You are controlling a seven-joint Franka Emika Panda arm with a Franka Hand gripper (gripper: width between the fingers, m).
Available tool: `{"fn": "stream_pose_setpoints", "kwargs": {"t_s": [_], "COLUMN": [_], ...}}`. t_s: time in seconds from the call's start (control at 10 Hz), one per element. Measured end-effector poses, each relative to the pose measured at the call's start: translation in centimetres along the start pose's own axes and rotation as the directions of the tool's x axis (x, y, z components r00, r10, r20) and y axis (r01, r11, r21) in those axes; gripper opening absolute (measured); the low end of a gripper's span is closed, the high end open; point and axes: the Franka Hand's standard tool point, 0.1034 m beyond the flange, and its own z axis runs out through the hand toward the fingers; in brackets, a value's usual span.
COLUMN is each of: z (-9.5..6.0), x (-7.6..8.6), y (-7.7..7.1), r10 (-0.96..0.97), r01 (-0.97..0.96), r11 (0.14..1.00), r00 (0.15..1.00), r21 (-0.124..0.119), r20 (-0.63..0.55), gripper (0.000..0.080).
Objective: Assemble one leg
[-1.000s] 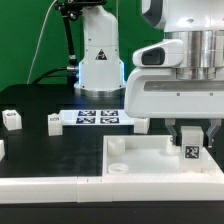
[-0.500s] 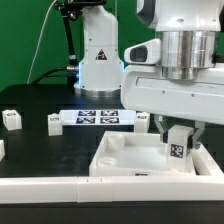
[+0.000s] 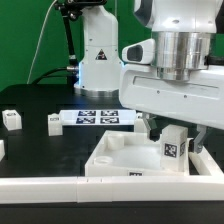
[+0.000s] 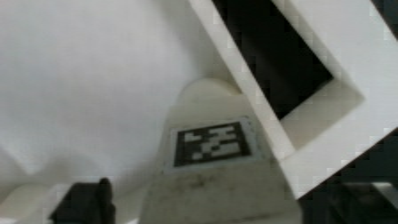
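Note:
My gripper (image 3: 172,133) is opening around the leg (image 3: 176,148), a chunky white peg with a black-and-white tag facing the camera. The leg is upright over the right part of the white square tabletop panel (image 3: 118,158), with the leg's lower end down inside the panel's raised rim. In the wrist view the leg (image 4: 222,150) fills the middle between my dark fingers (image 4: 89,200), the gripper (image 4: 222,205) opening around it. The panel's flat face (image 4: 89,80) and its rim (image 4: 285,75) lie behind it. Whether the leg touches the panel is hidden.
Two more white legs (image 3: 11,120) (image 3: 53,122) stand on the black table at the exterior view's left. The marker board (image 3: 98,117) lies behind the panel. The arm's base (image 3: 98,60) stands at the back. A white rail (image 3: 40,186) runs along the front.
My gripper has moved to the exterior view's left with the leg in it. The tabletop panel's left edge has also shifted left.

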Motion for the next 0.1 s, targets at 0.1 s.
{"fn": "stream_pose_setpoints", "kwargs": {"t_s": [0.1], "z": [0.02], "x": [0.00], "y": [0.01], "r10": [0.000], "r01": [0.000], "r11": [1.000], "r00": [1.000], "r21": [0.000], "r20": [0.000], "gripper": [0.0637]}}
